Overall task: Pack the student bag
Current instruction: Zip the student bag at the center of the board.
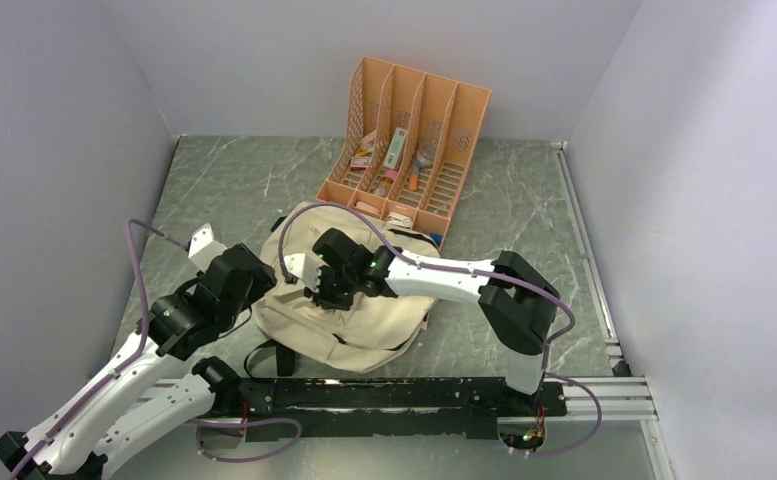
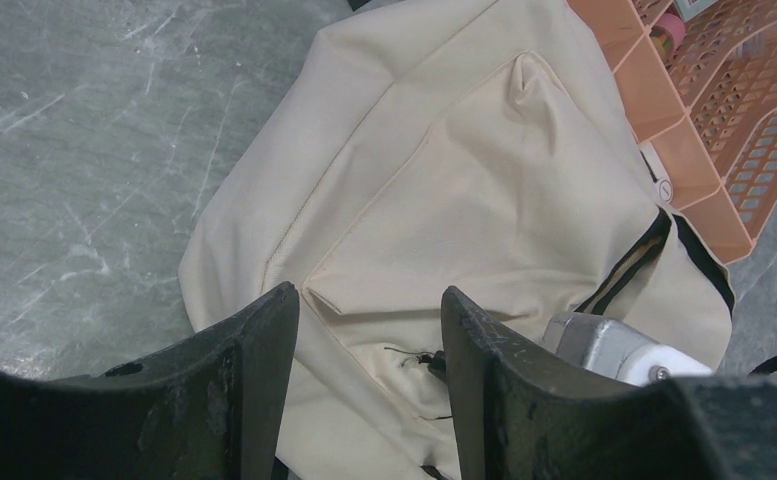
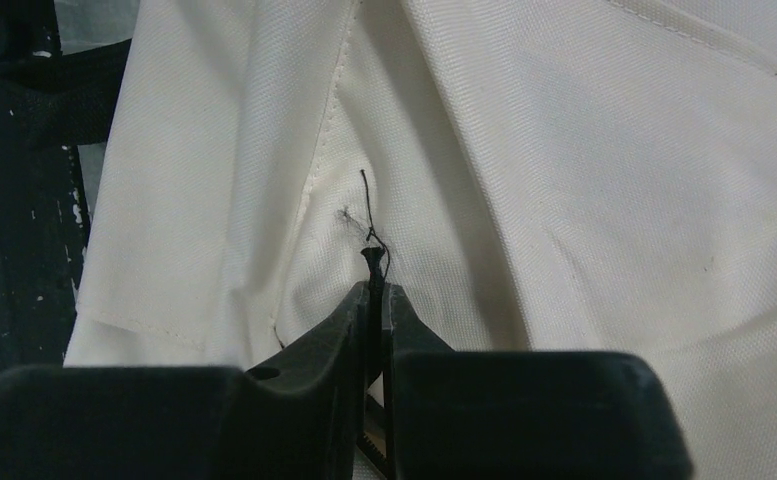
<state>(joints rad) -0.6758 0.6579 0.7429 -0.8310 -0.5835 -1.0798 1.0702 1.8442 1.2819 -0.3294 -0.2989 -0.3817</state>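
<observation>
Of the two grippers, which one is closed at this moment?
The right gripper: its jaws are pinched together on a thin dark tab of the student bag. The left gripper stands open, with a wide gap between its jaws.

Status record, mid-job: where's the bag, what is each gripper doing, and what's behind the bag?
bag: student bag lying on the table, in front of both arms
left gripper: open, fingers over the bag's fabric, holding nothing
right gripper: shut on a thin dark tab at a bag seam, possibly a zipper pull
behind bag: orange file organizer, small items in its slots
</observation>
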